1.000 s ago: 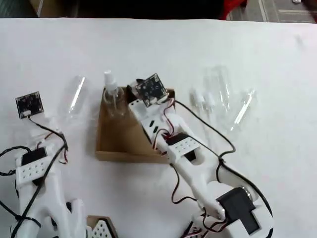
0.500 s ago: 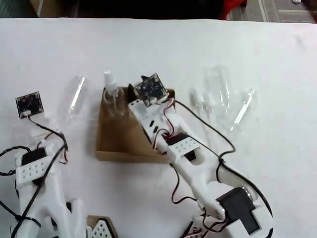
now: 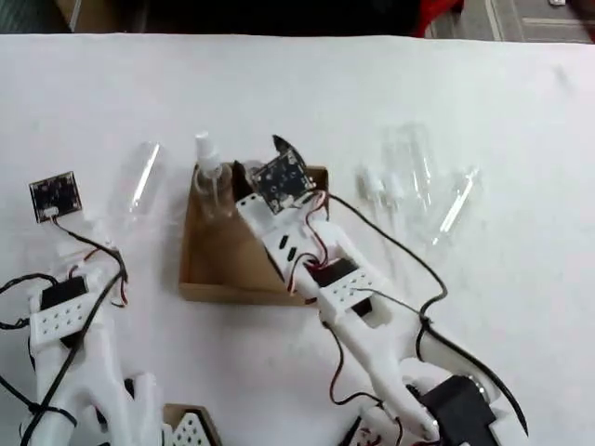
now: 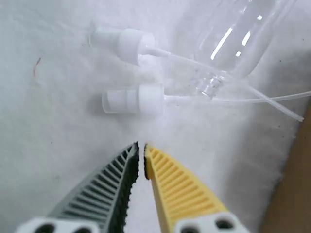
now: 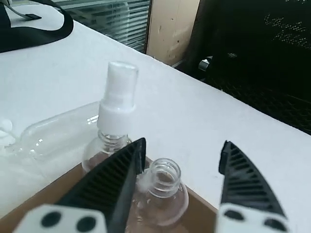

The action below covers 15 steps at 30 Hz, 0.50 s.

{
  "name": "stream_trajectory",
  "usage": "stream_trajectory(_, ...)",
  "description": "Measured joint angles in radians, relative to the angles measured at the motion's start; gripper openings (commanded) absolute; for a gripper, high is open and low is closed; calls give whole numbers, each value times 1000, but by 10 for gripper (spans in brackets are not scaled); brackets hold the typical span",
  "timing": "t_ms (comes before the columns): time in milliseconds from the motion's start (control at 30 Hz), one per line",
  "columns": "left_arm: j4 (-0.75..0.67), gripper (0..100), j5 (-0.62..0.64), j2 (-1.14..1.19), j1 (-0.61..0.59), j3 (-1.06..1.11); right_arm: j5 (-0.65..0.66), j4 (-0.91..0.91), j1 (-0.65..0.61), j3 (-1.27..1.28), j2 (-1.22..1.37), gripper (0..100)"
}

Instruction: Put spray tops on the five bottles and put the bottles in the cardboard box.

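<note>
The cardboard box [image 3: 223, 265] is placed in the middle of the table [image 3: 297, 84]. In its far left corner a capped bottle [image 3: 208, 181] is stood upright, and an uncapped bottle [image 5: 163, 191] is stood just beside it, between the spread fingers of the right gripper [image 5: 183, 143]. To the left of the box a lying bottle [image 3: 139, 181] is found, with two loose spray tops [image 4: 135, 99] near its neck, in front of the left gripper [image 4: 141, 148]. To the right of the box two more spray tops [image 3: 372, 183] are laid, then a fourth bottle [image 3: 416, 165], and farthest right a fifth bottle [image 3: 456, 204].
</note>
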Motion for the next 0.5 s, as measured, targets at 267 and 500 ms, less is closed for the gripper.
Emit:
stream_trajectory(267, 0, 24, 0, 0, 0, 0, -34, 146, 75, 0, -265, 2)
stream_trajectory(500, 0, 24, 0, 0, 0, 0, -95, 523, 163, 0, -554, 15)
